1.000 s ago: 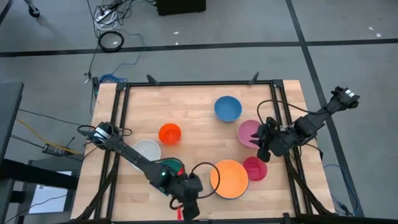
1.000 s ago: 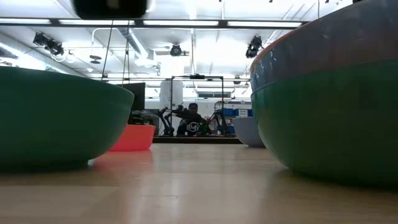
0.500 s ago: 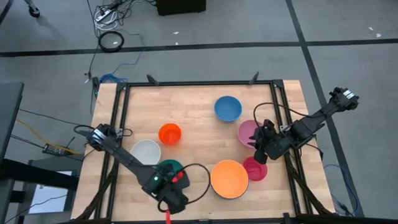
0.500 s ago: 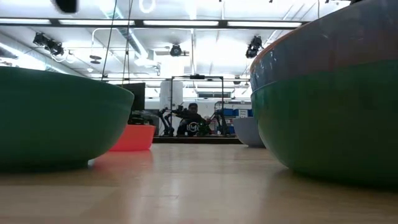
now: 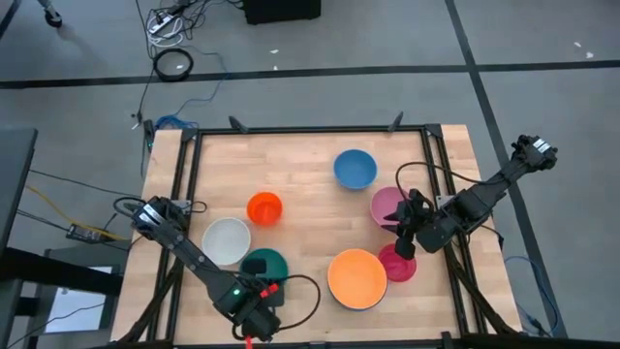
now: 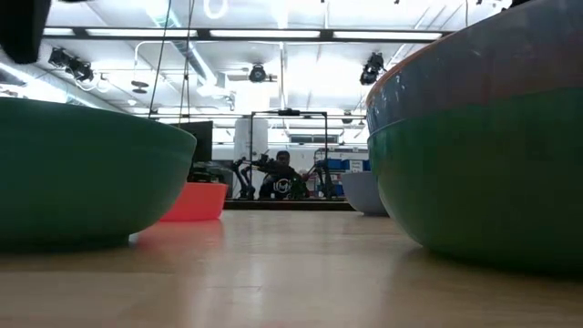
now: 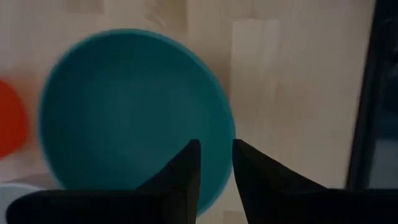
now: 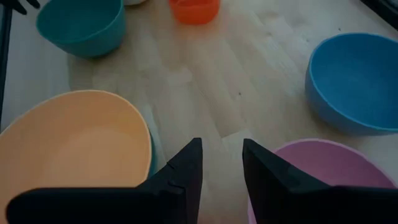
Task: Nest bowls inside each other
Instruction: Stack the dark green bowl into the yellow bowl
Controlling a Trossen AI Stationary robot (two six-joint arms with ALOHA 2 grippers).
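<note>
Seven bowls show on the table: blue (image 5: pixel 355 169), pink (image 5: pixel 389 206), small orange-red (image 5: pixel 263 208), white (image 5: pixel 226 240), teal (image 5: pixel 263 263), small red (image 5: pixel 398 264) and yellow-orange (image 5: pixel 357 278). The yellow-orange bowl (image 8: pixel 68 146) sits in a blue-green one whose rim (image 8: pixel 152 157) shows beneath it. My left gripper (image 5: pixel 254 302) hangs over the teal bowl's near rim (image 7: pixel 214 134), pointing down, open, touching nothing. My right gripper (image 5: pixel 404 242) stands open above the gap between the pink and the small red bowl, holding nothing.
A dark frame (image 5: pixel 310 129) runs round the wooden table. Cables trail from both arms, one loop (image 5: pixel 302 291) lying near the yellow-orange bowl. Bare wood lies in the table's middle and far left. In the low view the teal bowl (image 6: pixel 82 178) and the stacked bowls (image 6: pixel 483 164) fill the sides.
My left gripper has gone along the near edge toward the table's left, away from the yellow-orange bowl, and now stands by the teal bowl. It has turned and tipped further down on the way. The bowls have stayed in place.
</note>
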